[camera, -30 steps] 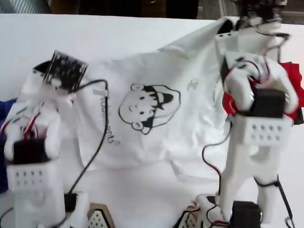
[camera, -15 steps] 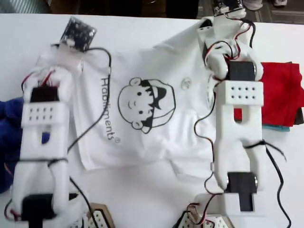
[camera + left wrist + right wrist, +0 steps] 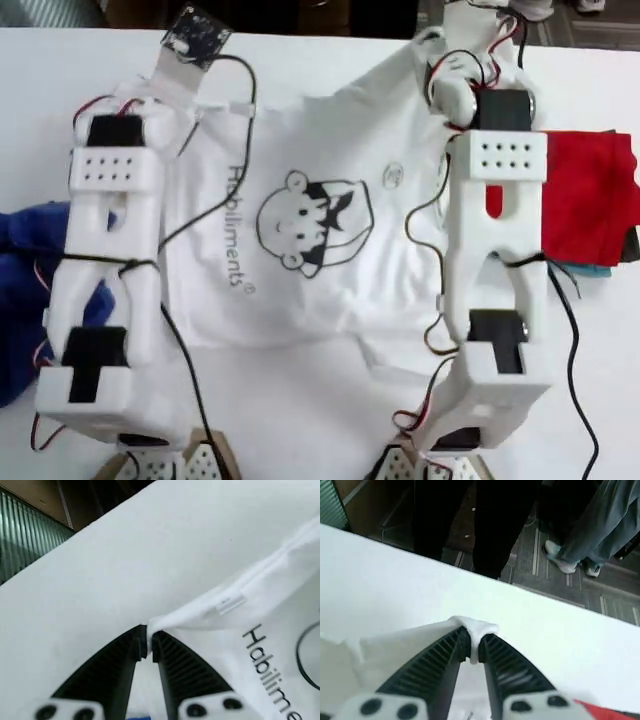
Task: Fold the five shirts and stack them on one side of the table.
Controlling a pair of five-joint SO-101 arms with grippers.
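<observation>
A white shirt point(image 3: 300, 240) with a cartoon face print lies spread in the middle of the table. My left gripper point(image 3: 148, 641) is shut on the white shirt's far left corner point(image 3: 165, 621), near the table's far edge. My right gripper point(image 3: 474, 649) is shut on the shirt's far right corner point(image 3: 475, 626), also close to the far edge. Both arms point(image 3: 105, 250) point(image 3: 500, 260) stretch out along the two sides of the shirt. A folded red shirt point(image 3: 590, 195) lies at the right side. A blue shirt point(image 3: 25, 280) is bunched at the left edge.
The far table edge point(image 3: 520, 587) runs just beyond both grippers, with floor and people's legs point(image 3: 585, 525) behind it. A teal and a dark garment edge point(image 3: 585, 268) stick out under the red shirt. Cables point(image 3: 205, 200) trail over the white shirt.
Both arms have stretched toward the far edge, each pulling its corner of the white shirt along. The shirt has been drawn out flatter and farther back.
</observation>
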